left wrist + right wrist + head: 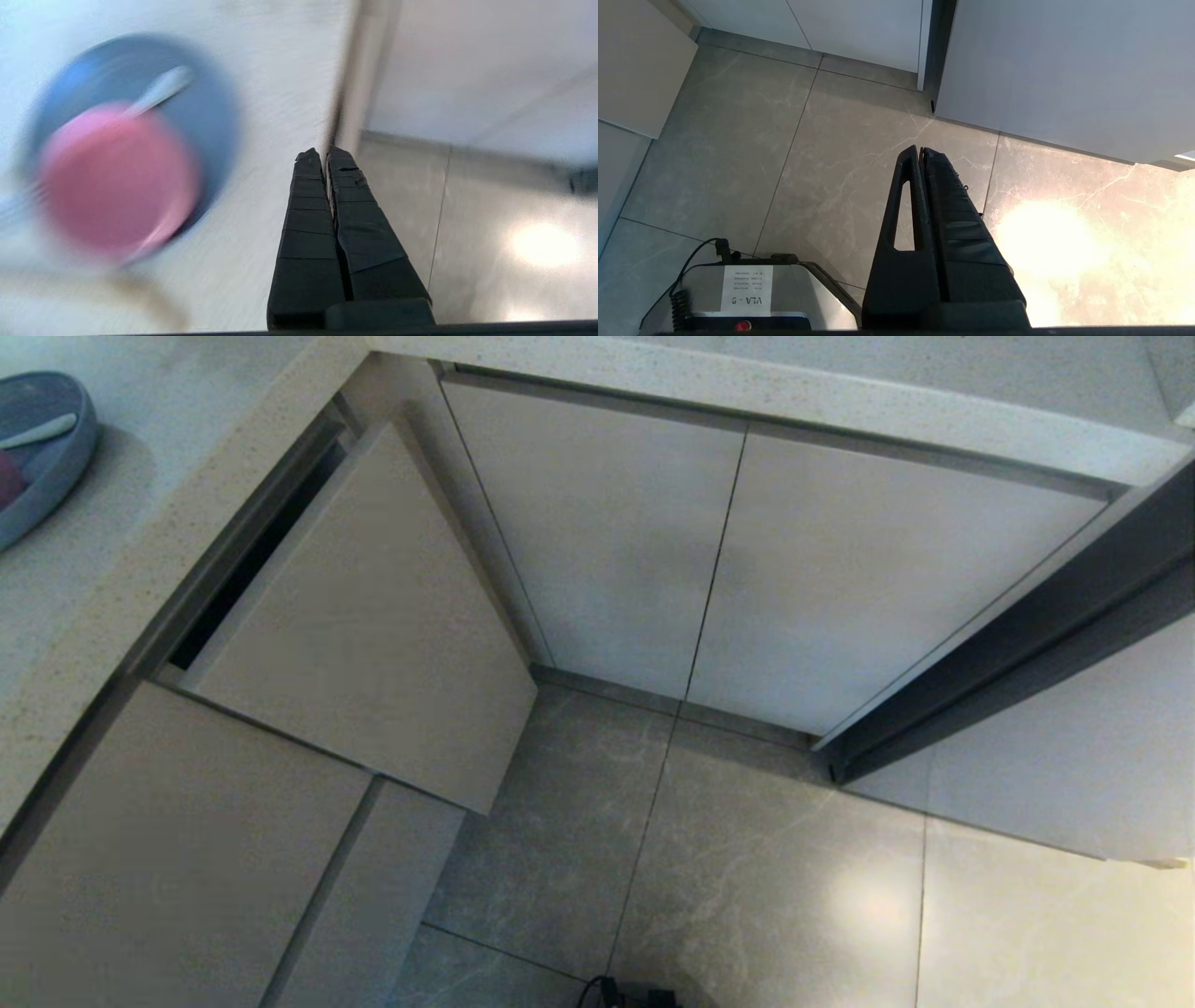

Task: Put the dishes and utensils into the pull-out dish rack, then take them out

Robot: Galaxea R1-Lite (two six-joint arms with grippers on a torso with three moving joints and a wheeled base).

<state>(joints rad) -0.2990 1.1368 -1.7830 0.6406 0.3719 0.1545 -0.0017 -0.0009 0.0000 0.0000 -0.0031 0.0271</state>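
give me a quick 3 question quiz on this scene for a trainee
1. True or false: the pink bowl sits on the blue plate.
2. The rack is: A) pulled far out B) barely ajar C) removed.
3. Fill in: both the left gripper and the right gripper are ____.

Key: 1 true; 2 B; 3 shut, holding nothing.
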